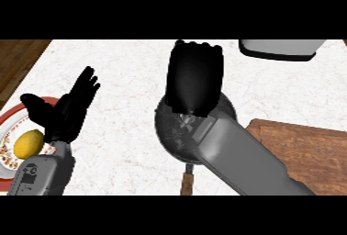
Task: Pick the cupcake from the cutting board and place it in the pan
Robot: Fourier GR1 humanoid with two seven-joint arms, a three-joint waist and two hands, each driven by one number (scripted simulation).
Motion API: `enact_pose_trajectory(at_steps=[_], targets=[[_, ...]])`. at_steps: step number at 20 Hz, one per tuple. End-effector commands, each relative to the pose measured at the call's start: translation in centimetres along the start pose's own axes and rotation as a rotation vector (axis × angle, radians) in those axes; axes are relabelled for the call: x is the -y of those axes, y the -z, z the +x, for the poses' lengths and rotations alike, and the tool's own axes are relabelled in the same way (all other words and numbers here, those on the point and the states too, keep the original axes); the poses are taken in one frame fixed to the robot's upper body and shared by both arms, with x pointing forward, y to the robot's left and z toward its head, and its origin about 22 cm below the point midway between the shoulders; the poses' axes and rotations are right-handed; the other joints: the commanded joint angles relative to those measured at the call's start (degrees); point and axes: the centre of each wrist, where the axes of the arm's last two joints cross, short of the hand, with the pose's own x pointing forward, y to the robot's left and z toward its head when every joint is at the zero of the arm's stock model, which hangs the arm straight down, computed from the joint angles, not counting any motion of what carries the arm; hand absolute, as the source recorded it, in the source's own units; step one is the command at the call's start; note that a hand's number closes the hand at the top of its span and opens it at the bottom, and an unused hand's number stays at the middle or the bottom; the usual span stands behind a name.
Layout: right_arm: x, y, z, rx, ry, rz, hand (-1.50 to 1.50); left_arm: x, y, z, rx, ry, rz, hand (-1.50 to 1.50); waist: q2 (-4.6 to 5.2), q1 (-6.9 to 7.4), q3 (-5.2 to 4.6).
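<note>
The dark round pan (165,133) sits mid-counter with its wooden handle (187,181) pointing toward me. My right hand (195,78) hangs over the pan's far rim with its back up, its fingers bent down out of sight. Its wrist and grey forearm hide most of the pan's inside. A small pale shape (186,120) shows in the pan just under the wrist; I cannot tell whether it is the cupcake. No cupcake shows on the visible part of the brown cutting board (311,151) at the right. My left hand (68,110) rests open at the left, fingers up.
A red-rimmed plate (9,120) with a yellow lemon (29,143) lies at the left edge, partly under my left hand. A white and dark appliance (281,48) stands at the back right. Wooden floor (20,64) shows beyond the counter's left edge.
</note>
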Motion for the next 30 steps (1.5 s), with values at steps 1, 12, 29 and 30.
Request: enact_pose_trajectory(at_steps=[1,12,29,30], targets=[[1.0,-1.8,2.2,-0.19,0.024,-0.012,1.5,-0.4,0.1,0.1,0.006,0.001,0.008,0.0,0.28,-0.46,0.07],[-2.5,-2.4,2.2,-0.243,0.166,-0.024,1.5,-2.4,-0.4,0.0,0.019,-0.005,0.077,0.0,0.74,-4.43,0.23],[-15.1,-1.9,-4.1,-0.377,0.244,0.208,1.5,-2.4,-1.6,-0.1,0.016,-0.01,0.098,0.0,0.85,-5.07,0.32],[-15.3,-1.3,-4.6,-0.41,0.252,0.212,-1.5,-2.1,-1.0,1.2,0.022,-0.018,0.104,0.0,0.84,-5.3,0.34]])
